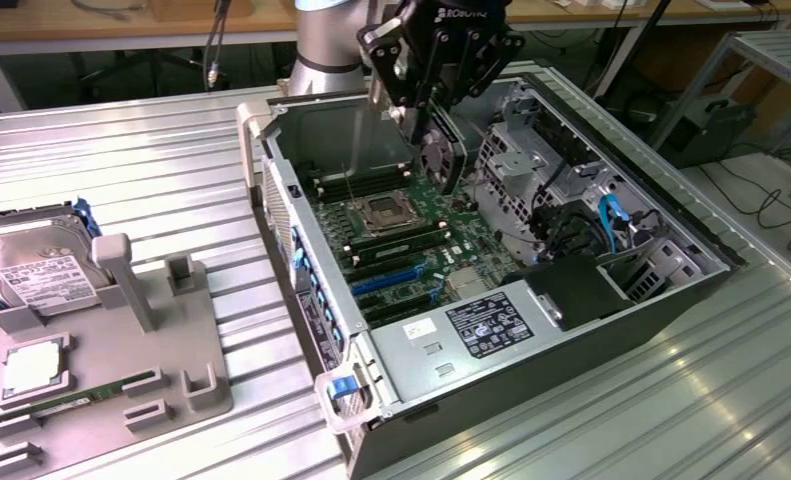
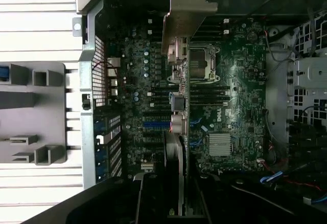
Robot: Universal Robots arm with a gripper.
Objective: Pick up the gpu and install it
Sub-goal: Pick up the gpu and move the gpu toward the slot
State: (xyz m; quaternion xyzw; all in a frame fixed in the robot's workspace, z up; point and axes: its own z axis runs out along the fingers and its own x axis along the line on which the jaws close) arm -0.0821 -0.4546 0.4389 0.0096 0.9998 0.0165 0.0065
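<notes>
My gripper (image 1: 429, 120) hangs over the open computer case (image 1: 302, 290) and is shut on the gpu (image 1: 438, 160). The card is a thin dark board held on edge, pointing down toward the motherboard (image 1: 395, 235) with clear air under it. It sits above the processor socket (image 1: 382, 212), farther back than the blue expansion slots (image 1: 388, 280). In the wrist view the gpu (image 2: 179, 106) is seen edge-on, running away from the gripper (image 2: 176, 198). Its silver bracket (image 2: 186, 12) is at the far end, over the motherboard (image 2: 235, 81).
A grey holder tray (image 1: 115, 350) lies at the exterior view's left on the ribbed metal table (image 1: 128, 170). It carries a hard drive (image 1: 35, 275) and a green memory stick (image 1: 82, 398). Drive cages and cables (image 1: 595, 220) fill the case's right side.
</notes>
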